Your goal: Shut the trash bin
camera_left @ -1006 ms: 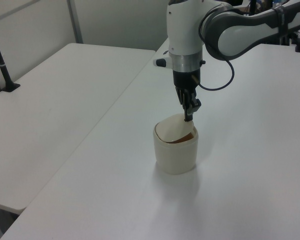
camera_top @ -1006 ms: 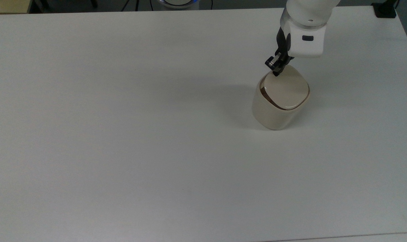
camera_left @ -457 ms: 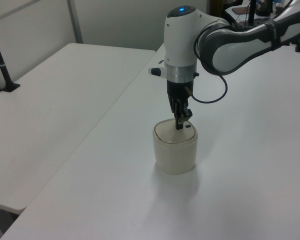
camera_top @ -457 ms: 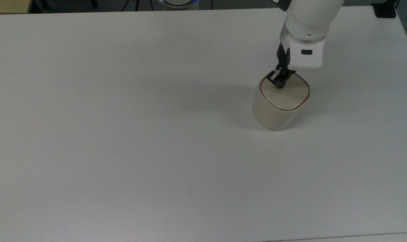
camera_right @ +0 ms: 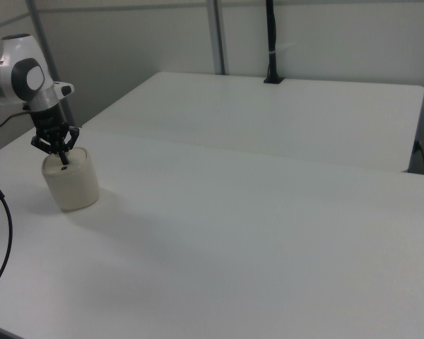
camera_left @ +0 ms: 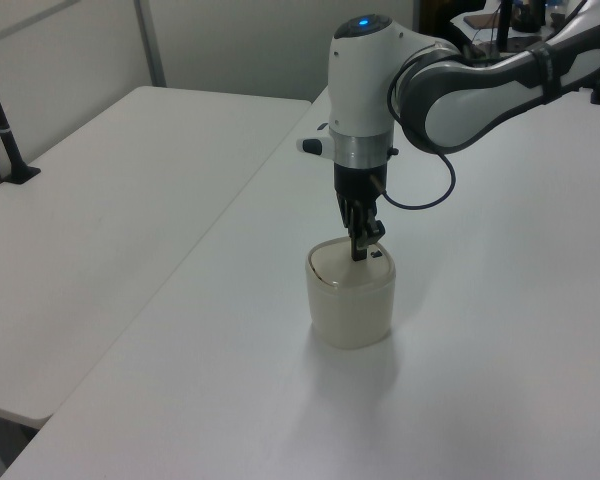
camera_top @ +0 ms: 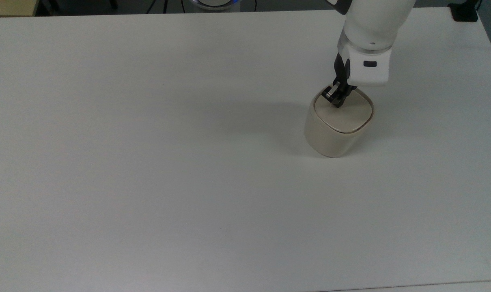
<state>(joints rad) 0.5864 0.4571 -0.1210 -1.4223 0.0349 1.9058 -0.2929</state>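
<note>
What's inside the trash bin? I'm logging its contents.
Nothing inside shows: the trash bin has its lid lying flat over the opening, with the gripper on top.

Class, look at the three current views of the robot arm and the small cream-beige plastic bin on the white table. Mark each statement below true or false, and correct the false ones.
1. The lid of the small cream-beige plastic trash bin lies flat on its rim. True.
2. The two-finger gripper is over the lid, its tips at the lid's surface. True.
3. The bin lies on its side. False: it stands upright on the white table.
4. The gripper holds the bin by its side wall. False: it points down at the lid from above.
5. In the top view, the bin is near the top view's left edge. False: it is toward the top view's right.
</note>
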